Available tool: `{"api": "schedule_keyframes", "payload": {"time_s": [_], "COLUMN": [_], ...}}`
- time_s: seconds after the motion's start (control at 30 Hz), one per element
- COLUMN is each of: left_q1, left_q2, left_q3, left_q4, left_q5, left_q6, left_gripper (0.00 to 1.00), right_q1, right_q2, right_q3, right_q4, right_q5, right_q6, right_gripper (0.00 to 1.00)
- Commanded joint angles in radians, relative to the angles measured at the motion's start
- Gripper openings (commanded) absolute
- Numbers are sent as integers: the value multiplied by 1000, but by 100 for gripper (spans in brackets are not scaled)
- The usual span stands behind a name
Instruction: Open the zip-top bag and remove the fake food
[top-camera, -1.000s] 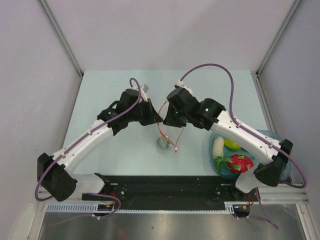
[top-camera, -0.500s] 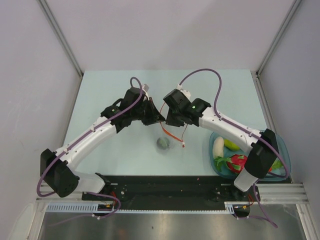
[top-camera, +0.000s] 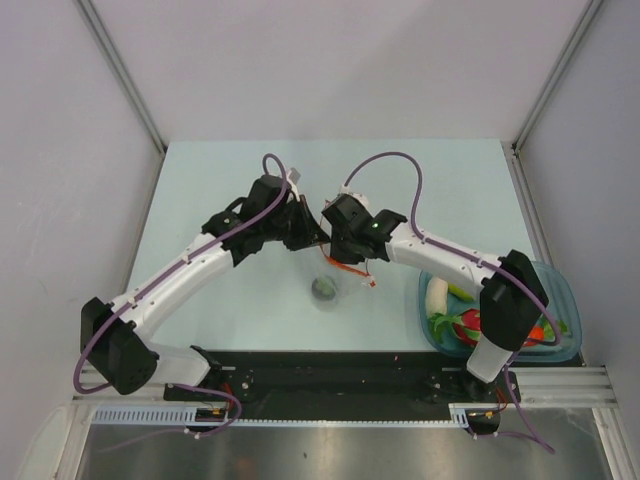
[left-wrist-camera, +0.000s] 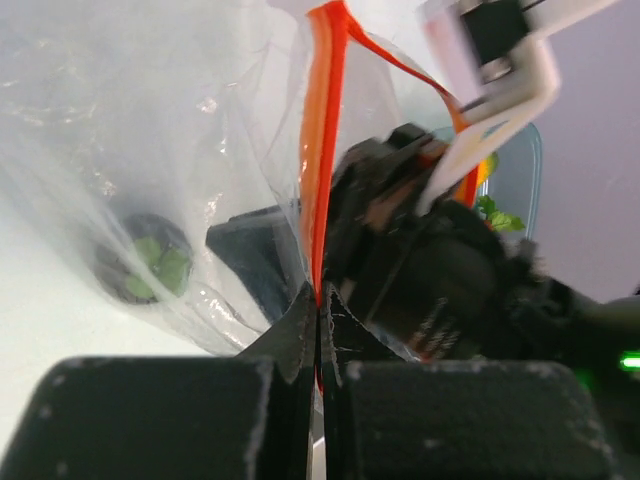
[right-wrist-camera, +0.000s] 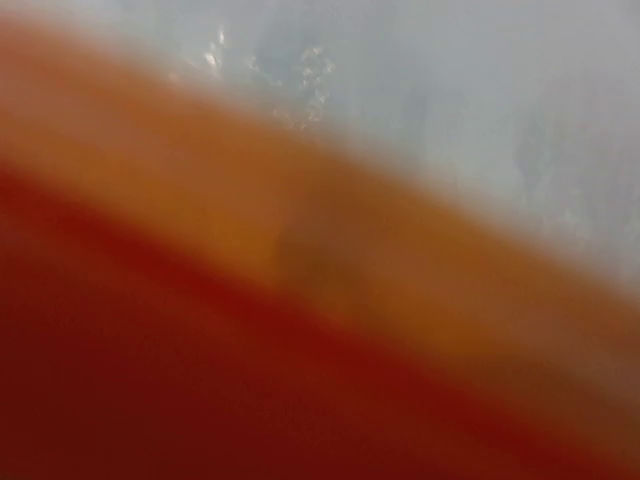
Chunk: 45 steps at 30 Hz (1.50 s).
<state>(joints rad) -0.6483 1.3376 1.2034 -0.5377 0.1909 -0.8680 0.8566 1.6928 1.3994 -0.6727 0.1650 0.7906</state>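
Note:
The zip-top bag (top-camera: 335, 280) hangs between both grippers, clear with a red-orange zip strip (top-camera: 350, 268). My left gripper (top-camera: 319, 240) is shut on that strip, which rises straight up from its tips (left-wrist-camera: 320, 295) in the left wrist view. A small dark-green piece (top-camera: 325, 288) lies in the bag's bottom, also in the left wrist view (left-wrist-camera: 145, 265). My right gripper (top-camera: 338, 257) is pushed against the bag's mouth; its fingers are hidden. The right wrist view shows only the blurred zip strip (right-wrist-camera: 300, 330) and clear bag film. White radish (top-camera: 437, 293), green fruit (top-camera: 462, 290) and dragon fruit (top-camera: 482, 326) lie in the tray.
The teal oval tray (top-camera: 562, 296) sits at the right near edge, under the right arm's elbow. The black rail (top-camera: 330, 375) runs along the table's near edge. Grey walls close the back and sides.
My right arm has moved down and its gripper has pressed into the bag's mouth. The zip strip has shifted right. My left gripper holds its place.

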Motion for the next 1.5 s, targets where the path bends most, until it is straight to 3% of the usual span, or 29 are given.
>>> {"api": "schedule_keyframes", "payload": {"time_s": [0.0, 0.43, 0.7, 0.87, 1.03, 1.23, 1.47], "left_q1": [-4, -1, 3, 1, 3, -5, -8], "left_q2": [-28, -109, -140, -166, -114, 1, 61], "left_q3": [-24, -111, -73, -47, -1, 80, 97], "left_q4": [-7, -18, -35, 65, 148, 229, 223], "left_q5": [-11, -48, -13, 90, 200, 332, 308], "left_q6": [75, 87, 132, 178, 170, 103, 89], "left_gripper": [0, 0, 0, 0, 0, 0, 0], "right_q1": [35, 73, 52, 39, 9, -59, -59], "right_q2": [19, 85, 70, 30, -45, -143, -151], "right_q3": [-49, -79, 1, 21, -29, -97, -101], "right_q4": [96, 188, 183, 176, 214, 176, 85], "right_q5": [-53, -212, -314, -403, -495, -452, -413], "right_q6": [-114, -232, -226, -212, -194, -217, -329], "right_gripper": [26, 44, 41, 42, 46, 45, 52]}}
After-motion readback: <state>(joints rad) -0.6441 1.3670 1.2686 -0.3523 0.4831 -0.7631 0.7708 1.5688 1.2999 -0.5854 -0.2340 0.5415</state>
